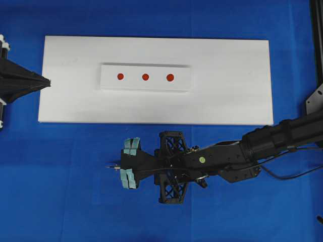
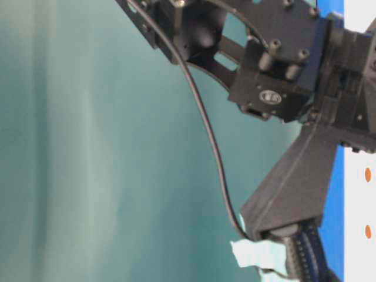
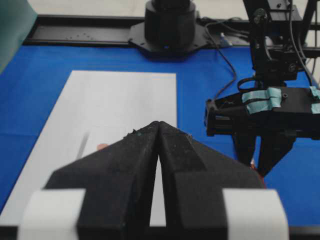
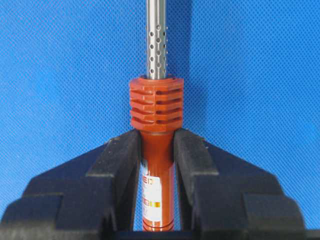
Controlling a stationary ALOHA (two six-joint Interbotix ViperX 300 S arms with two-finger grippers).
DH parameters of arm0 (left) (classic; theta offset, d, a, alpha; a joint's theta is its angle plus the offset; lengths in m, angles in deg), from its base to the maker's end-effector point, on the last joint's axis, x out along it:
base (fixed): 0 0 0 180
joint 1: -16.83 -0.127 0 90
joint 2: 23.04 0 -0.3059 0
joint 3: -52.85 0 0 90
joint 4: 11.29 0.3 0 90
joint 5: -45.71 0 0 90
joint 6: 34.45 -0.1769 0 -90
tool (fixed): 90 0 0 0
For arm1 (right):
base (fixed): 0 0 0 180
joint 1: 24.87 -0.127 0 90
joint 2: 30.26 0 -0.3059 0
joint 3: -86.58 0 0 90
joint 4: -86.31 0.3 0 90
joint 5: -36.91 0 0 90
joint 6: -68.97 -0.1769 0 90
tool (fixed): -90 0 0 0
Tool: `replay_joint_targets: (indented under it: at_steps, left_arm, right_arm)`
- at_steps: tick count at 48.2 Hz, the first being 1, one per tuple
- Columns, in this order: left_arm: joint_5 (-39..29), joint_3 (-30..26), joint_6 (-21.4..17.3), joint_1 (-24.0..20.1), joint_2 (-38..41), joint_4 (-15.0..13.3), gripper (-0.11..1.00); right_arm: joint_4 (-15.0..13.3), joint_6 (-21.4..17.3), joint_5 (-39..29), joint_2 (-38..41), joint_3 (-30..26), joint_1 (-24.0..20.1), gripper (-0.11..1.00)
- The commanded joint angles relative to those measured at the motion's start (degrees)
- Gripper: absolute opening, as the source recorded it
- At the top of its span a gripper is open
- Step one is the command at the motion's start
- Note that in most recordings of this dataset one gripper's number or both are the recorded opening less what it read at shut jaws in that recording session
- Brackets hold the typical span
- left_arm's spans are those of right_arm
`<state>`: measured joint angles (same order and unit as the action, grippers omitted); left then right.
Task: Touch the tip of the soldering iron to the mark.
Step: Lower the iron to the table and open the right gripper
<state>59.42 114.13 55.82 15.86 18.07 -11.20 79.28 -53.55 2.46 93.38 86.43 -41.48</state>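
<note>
Over open blue cloth, just off the white board's near edge, my right gripper clamps the orange-red ribbed soldering iron; my left gripper rests pinched shut.

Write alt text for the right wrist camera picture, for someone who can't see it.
Two black padded fingers of the right gripper clamp the orange-red ribbed handle of a soldering iron. Its perforated silver shaft points straight up out of frame, over a blue cloth.

Orange-red ribbed soldering iron, blue cloth, white board.
</note>
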Motion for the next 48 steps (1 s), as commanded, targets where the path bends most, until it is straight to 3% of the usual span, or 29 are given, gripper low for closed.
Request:
replay_joint_targets:
  at_steps: [1, 22, 26, 37, 39, 48]
  left_arm:
    - [0.44, -0.79, 0.00, -0.09, 0.26, 0.09, 0.00]
    - [0.26, -0.70, 0.00, 0.00, 0.26, 0.09, 0.00]
    - [0.26, -0.62, 0.00, 0.00, 0.26, 0.09, 0.00]
    - [0.26, -0.62, 0.00, 0.00, 0.26, 0.00, 0.00]
    - [0.44, -0.70, 0.00, 0.00, 0.18, 0.00, 0.00]
    - [0.44, -0.62, 0.00, -0.09, 0.18, 0.00, 0.00]
  right_arm:
    - [0.44, 0.00, 1.05, -0.62, -0.44, 0.00, 0.06]
    - [0.70, 0.00, 1.85, -0.70, -0.53, 0.00, 0.08]
    - [0.70, 0.18, 1.85, -0.62, -0.53, 0.00, 0.25]
    - [-0.09, 0.35, 1.76, -1.58, -0.70, 0.00, 0.89]
    - [-0.09, 0.44, 1.67, -2.02, -0.62, 0.00, 0.92]
    - [-0.26, 0.53, -1.05, -5.62, -0.53, 0.00, 0.85]
